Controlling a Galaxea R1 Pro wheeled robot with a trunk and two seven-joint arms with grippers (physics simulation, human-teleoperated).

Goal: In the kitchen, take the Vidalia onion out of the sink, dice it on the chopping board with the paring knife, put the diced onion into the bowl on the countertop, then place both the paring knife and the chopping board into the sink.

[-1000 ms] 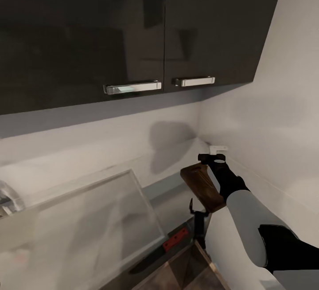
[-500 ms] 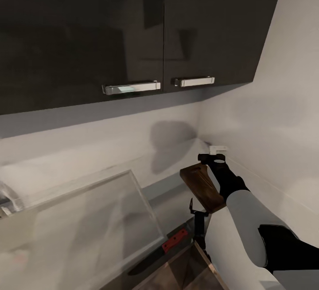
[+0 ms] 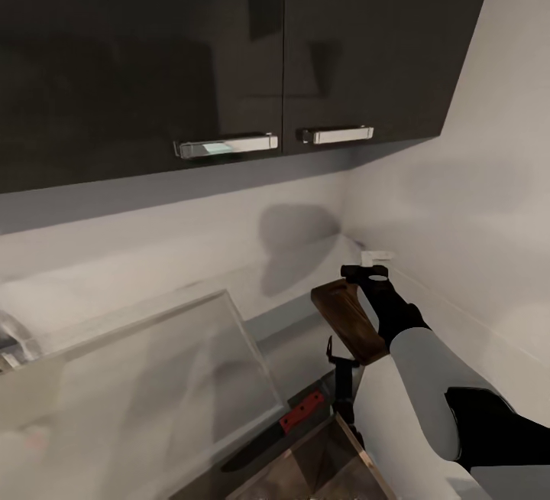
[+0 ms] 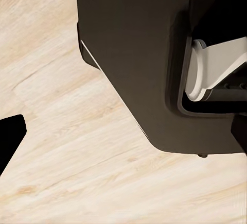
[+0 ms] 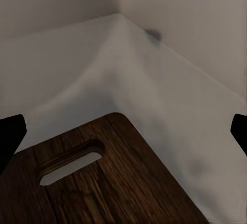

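The brown chopping board (image 3: 347, 320) hangs tilted above the countertop (image 3: 294, 332), with my right gripper (image 3: 367, 274) open over it. In the right wrist view the chopping board (image 5: 103, 178) and its slot hole lie between the right gripper's (image 5: 123, 134) widely spaced fingertips (image 5: 10, 134). The paring knife (image 3: 300, 411), with a red handle and dark blade, lies on the countertop near its front edge, beside the steel sink (image 3: 229, 309). My left gripper (image 4: 123, 136) is open and hangs over the wood floor. The Vidalia onion is out of view.
Glossy black upper cabinets (image 3: 229, 49) with chrome handles (image 3: 225, 145) hang overhead. Walls meet in a corner (image 3: 347, 236) behind the board, where a small white object (image 3: 376, 256) sits. A dark upright part (image 3: 341, 381) stands under the board. My dark base (image 4: 144, 54) stands beside the left gripper.
The head view has shifted slightly. The right arm, the board and the knife keep their places.
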